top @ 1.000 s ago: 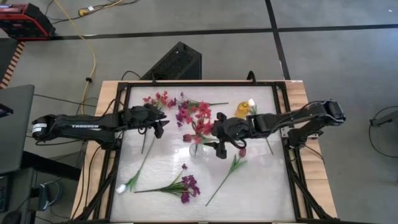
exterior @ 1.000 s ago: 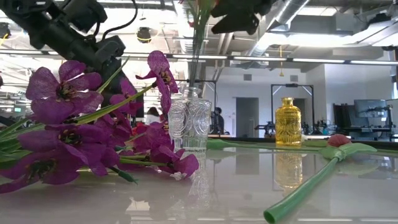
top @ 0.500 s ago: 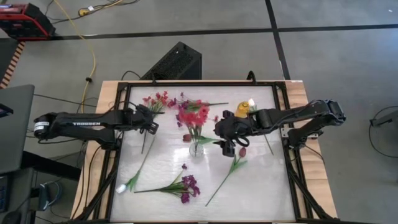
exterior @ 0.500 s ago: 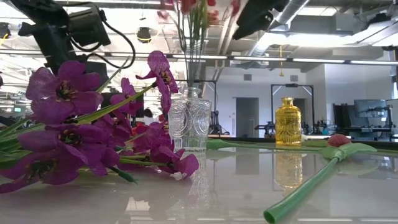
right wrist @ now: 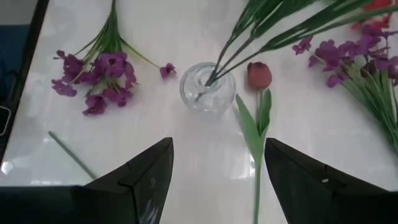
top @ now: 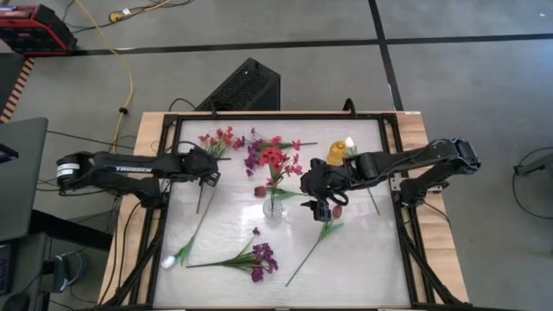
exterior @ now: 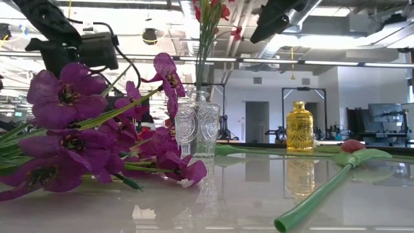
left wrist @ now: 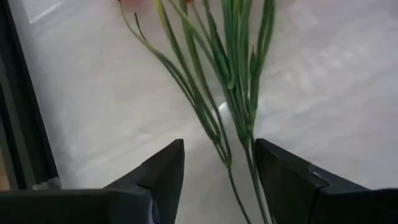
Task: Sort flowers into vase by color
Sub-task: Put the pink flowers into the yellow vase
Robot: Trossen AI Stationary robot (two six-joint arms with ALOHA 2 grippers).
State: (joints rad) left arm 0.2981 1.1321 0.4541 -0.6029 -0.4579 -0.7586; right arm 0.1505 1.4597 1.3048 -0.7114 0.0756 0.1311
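A clear glass vase stands mid-table with red flowers upright in it, also visible in the right wrist view as the vase. My right gripper hovers open just right of the vase, beside a maroon tulip that lies flat. My left gripper is open and tipped down over the green stalks of a red-pink cluster on the table. Its fingers stand on either side of the stalks without touching them. Purple clusters lie near the front and behind the vase.
A yellow vase stands at the back right, with a whitish bud by it. Another whitish bud on a long stalk lies at the front left. A black frame rims the table. In the low view, purple blossoms fill the near left.
My left gripper has tipped down and sunk over the red-pink cluster's stalks, drawing slightly toward the table's left edge. My right gripper has tilted and backed a little away from the vase. The red flowers in the vase have swung from leaning right to standing more upright.
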